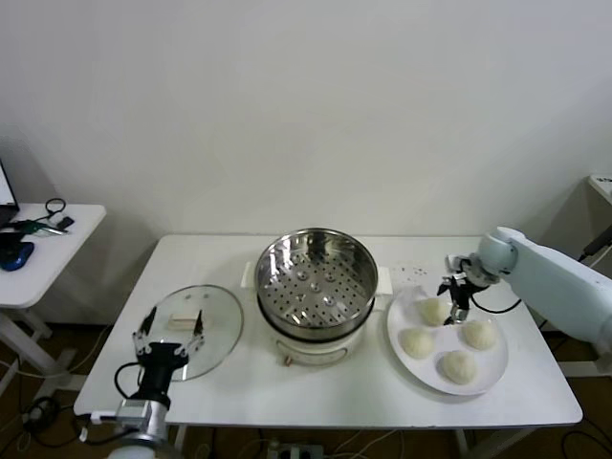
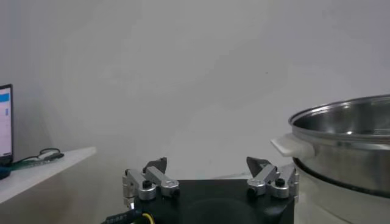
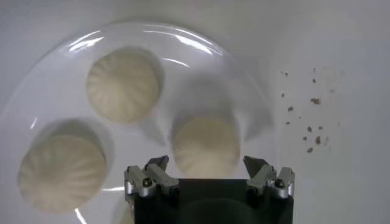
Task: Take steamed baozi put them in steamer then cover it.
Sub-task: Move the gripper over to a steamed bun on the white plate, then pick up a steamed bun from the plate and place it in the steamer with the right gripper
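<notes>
Right end effector (image 1: 456,295) poised wide open over a baozi on the plate (image 1: 492,381), nothing held.

First pick not yet in hand. The baozi (image 3: 205,146) nearest the steamer (image 1: 316,279) is framed between spread jaws; a straight descent and gentle closure on the soft dough is advised. Four baozi sit on the plate, just beside the steamer. The left end effector (image 1: 171,338) is parked, open and empty, at the cover (image 1: 191,330) on the steamer's other side. Height above the bun cannot be told; the fourth bun is cut off in the wrist view.
</notes>
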`<action>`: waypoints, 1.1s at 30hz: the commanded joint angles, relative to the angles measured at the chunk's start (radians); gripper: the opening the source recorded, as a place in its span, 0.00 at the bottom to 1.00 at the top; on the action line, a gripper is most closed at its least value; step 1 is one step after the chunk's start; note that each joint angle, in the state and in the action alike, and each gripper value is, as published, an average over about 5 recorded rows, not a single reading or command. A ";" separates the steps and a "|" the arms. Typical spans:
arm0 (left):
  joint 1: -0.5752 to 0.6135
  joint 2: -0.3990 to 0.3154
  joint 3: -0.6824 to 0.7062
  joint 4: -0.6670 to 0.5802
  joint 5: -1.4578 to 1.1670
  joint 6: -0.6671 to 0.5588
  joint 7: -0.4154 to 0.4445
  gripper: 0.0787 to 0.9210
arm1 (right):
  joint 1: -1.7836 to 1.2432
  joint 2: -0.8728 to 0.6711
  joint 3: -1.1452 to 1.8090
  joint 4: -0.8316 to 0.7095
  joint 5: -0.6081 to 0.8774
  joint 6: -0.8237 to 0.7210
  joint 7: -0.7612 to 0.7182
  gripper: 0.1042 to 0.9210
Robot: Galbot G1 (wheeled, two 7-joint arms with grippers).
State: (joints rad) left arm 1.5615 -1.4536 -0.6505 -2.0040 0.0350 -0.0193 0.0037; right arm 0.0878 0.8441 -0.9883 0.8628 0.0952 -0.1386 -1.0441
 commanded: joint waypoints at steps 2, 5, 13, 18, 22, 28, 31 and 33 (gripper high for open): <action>-0.008 -0.001 -0.002 0.002 -0.001 0.005 -0.001 0.88 | 0.009 0.047 -0.022 -0.053 -0.002 0.003 -0.004 0.88; -0.011 0.000 -0.002 0.001 -0.001 0.007 -0.001 0.88 | 0.009 0.054 -0.021 -0.066 -0.010 0.010 -0.008 0.87; -0.010 0.001 -0.004 0.006 -0.001 0.004 -0.002 0.88 | 0.013 0.060 -0.018 -0.091 -0.024 0.031 -0.022 0.76; -0.008 0.001 -0.003 0.003 -0.001 0.004 -0.001 0.88 | 0.015 0.058 -0.017 -0.091 -0.023 0.037 -0.027 0.73; -0.008 0.000 -0.003 0.002 -0.001 0.005 -0.002 0.88 | 0.017 0.054 -0.016 -0.085 -0.023 0.045 -0.031 0.71; 0.000 0.000 -0.003 -0.002 -0.001 0.003 -0.001 0.88 | 0.074 0.029 -0.032 -0.034 -0.008 0.091 -0.038 0.71; 0.003 0.002 -0.003 -0.004 -0.001 0.003 -0.001 0.88 | 0.157 0.003 -0.088 0.027 0.008 0.142 -0.055 0.71; 0.003 0.004 -0.002 -0.007 -0.002 0.004 -0.001 0.88 | 0.234 -0.012 -0.145 0.071 0.017 0.184 -0.069 0.72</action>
State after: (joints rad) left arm 1.5631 -1.4506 -0.6529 -2.0104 0.0335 -0.0151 0.0022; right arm 0.2321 0.8515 -1.0810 0.8764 0.1017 -0.0072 -1.1015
